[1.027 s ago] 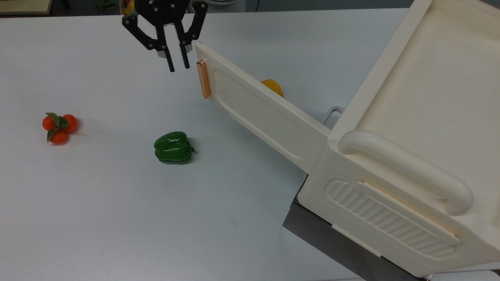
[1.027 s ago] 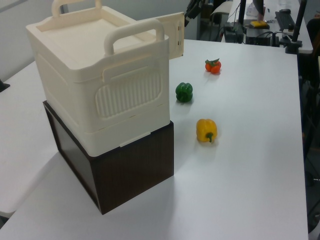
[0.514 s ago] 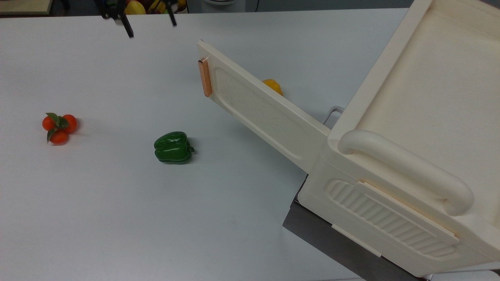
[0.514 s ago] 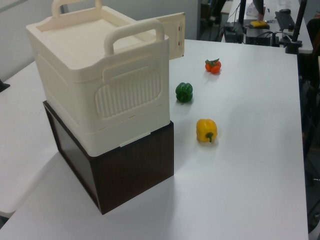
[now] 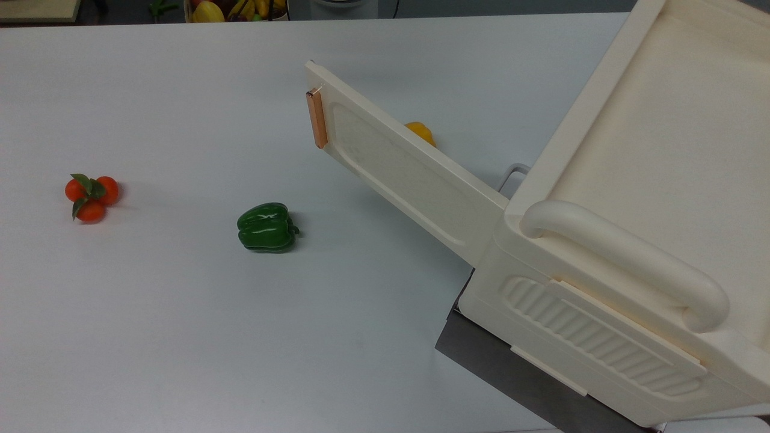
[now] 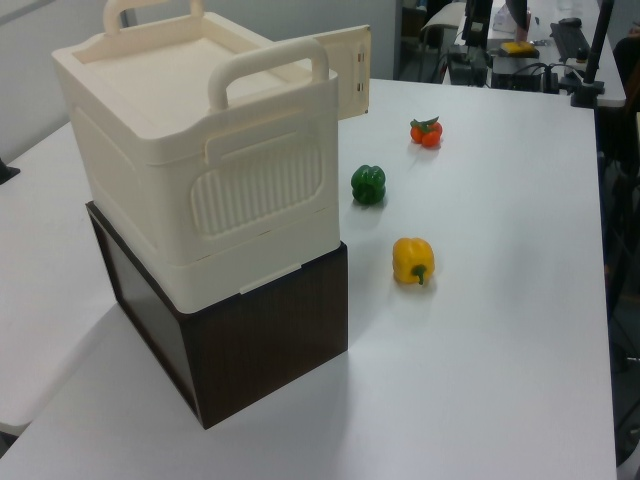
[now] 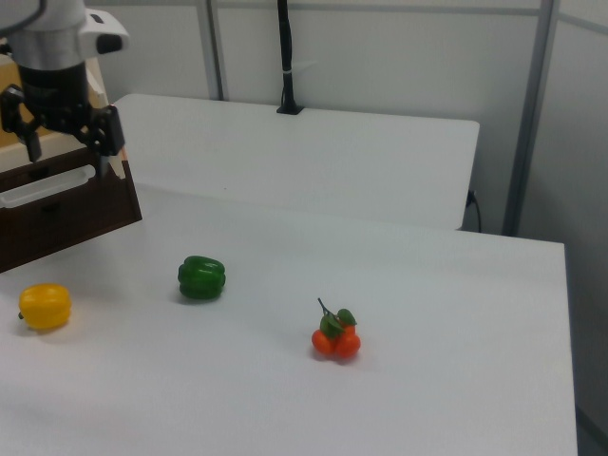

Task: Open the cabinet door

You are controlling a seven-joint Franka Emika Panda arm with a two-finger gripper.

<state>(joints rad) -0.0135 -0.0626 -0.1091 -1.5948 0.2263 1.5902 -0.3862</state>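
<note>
The cabinet door [image 5: 403, 174] stands swung wide open from the cream cabinet [image 5: 631, 180], reaching toward the top view's left. Its copper-orange strip handle [image 5: 316, 118] sits on the free edge, with nothing touching it. In the left view the cabinet door [image 6: 352, 72] juts out behind the cabinet's bar handle. In the right view my gripper [image 7: 68, 157] hangs open at the upper left under the white arm [image 7: 55, 33], fingers spread wide and holding nothing.
A green pepper [image 5: 266, 227] and a cluster of small red-orange fruit [image 5: 90, 190] lie on the white table [image 5: 150, 331]. A yellow pepper [image 5: 421, 131] lies behind the door. The cabinet rests on a dark brown box [image 6: 260, 340].
My gripper spread its fingers, drew back from the copper handle and left the top view. The door has stayed open at the same angle.
</note>
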